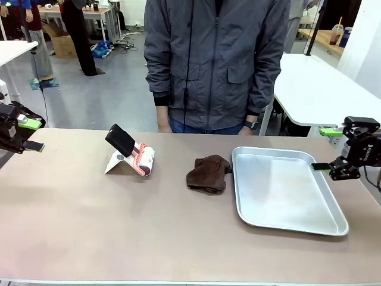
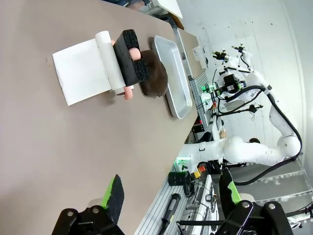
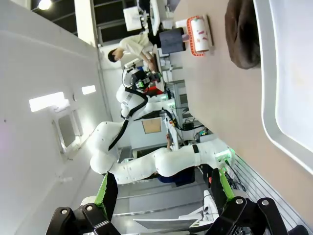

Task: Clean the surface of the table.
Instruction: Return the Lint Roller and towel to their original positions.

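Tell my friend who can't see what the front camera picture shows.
A wide brownish-tan table holds a lint roller with a black handle, a crumpled dark brown cloth and an empty silver metal tray. A person in a grey jacket stands behind; open grippers wait left and right.

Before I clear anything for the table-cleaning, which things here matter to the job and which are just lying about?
For the job:
table
brown cloth, likely the wiper

Lying about:
silver tray
lint roller with white sheet
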Controlling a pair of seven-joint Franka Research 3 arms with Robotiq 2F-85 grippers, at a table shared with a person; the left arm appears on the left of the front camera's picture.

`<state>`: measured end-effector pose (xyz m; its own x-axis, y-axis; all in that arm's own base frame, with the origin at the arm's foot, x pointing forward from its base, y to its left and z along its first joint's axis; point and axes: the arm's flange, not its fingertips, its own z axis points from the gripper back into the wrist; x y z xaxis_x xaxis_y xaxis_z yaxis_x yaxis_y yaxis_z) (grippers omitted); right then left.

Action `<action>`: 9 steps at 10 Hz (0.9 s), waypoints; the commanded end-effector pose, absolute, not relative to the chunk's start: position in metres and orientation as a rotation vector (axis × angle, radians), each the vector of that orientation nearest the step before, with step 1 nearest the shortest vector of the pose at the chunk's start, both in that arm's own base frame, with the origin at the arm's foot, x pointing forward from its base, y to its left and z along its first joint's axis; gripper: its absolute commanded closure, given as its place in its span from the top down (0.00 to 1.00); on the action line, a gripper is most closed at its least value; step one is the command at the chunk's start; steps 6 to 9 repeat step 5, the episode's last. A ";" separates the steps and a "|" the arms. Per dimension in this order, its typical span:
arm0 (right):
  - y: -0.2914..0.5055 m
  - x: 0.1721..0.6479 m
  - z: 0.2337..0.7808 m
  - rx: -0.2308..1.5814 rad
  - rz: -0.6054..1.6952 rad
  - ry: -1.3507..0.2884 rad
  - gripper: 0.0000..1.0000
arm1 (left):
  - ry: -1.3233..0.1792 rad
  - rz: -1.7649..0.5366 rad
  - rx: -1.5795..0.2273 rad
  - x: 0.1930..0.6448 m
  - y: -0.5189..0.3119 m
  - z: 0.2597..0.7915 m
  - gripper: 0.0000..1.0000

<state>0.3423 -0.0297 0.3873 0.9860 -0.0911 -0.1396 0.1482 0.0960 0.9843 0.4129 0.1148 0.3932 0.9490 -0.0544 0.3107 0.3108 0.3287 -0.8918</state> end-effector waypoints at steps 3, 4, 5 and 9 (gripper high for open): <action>-0.030 0.340 0.393 1.464 -0.178 0.057 1.00 | -0.252 -0.225 -1.218 0.414 0.112 0.396 1.00; -0.030 0.340 0.393 1.464 -0.178 0.057 1.00 | -0.252 -0.225 -1.218 0.414 0.112 0.396 1.00; -0.030 0.340 0.393 1.464 -0.178 0.057 1.00 | -0.252 -0.225 -1.218 0.414 0.112 0.396 1.00; -0.030 0.340 0.393 1.464 -0.178 0.057 1.00 | -0.252 -0.225 -1.218 0.414 0.112 0.396 1.00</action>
